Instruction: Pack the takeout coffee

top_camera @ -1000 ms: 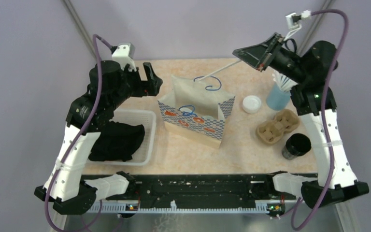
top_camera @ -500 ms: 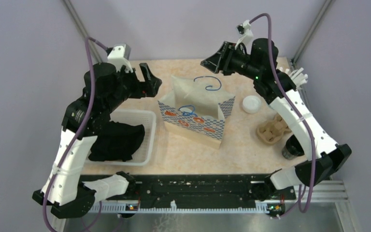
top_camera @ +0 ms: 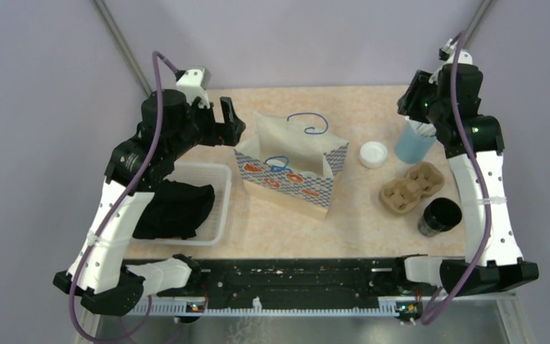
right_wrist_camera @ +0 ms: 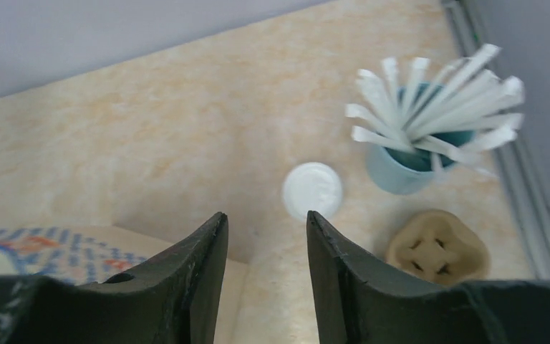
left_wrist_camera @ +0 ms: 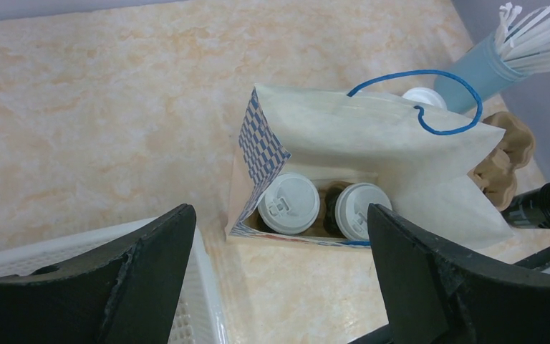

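**Packed, side by side**

The 2 cups (left_wrist_camera: 288, 203) stand together inside the bag (left_wrist_camera: 372, 136). Left gripper (top_camera: 228, 120) hovers wide open, empty; right gripper (right_wrist_camera: 263, 226) part open, empty too. Cups probably dent easily: pinch sides below lids, gently.

A beige marbled tabletop (top_camera: 362, 222) stands against plain lilac walls (top_camera: 315, 36). 2 grey metal poles (top_camera: 117, 36) rise behind the tabletop's far corners. The light is soft and even.
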{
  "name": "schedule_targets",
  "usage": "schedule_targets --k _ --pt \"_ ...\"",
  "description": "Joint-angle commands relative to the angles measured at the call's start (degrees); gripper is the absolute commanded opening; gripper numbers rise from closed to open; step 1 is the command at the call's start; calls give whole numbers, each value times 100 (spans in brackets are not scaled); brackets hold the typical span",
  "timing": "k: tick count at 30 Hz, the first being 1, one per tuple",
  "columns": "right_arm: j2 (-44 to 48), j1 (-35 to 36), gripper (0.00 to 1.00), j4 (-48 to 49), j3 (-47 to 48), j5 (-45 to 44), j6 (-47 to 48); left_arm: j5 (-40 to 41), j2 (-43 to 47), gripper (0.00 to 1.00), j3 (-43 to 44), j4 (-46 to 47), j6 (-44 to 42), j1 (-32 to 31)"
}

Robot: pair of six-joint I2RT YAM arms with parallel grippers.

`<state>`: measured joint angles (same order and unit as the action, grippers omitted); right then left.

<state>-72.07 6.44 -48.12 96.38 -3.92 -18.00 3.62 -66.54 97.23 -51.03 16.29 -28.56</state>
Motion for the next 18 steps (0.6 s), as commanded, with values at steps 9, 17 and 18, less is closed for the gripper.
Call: schedule_targets --k 9,17,18 --pt "-1584 -933 37 197 47 -541 1214 -103 -114 96 -196 268 -659 -109" --pt "-1949 -877 46 178 -48 -363 2157 86 -118 98 -320 278 -773 -157" --pt "-2018 -812 47 187 -38 -370 2263 65 -128 98 -333 292 -767 -154"
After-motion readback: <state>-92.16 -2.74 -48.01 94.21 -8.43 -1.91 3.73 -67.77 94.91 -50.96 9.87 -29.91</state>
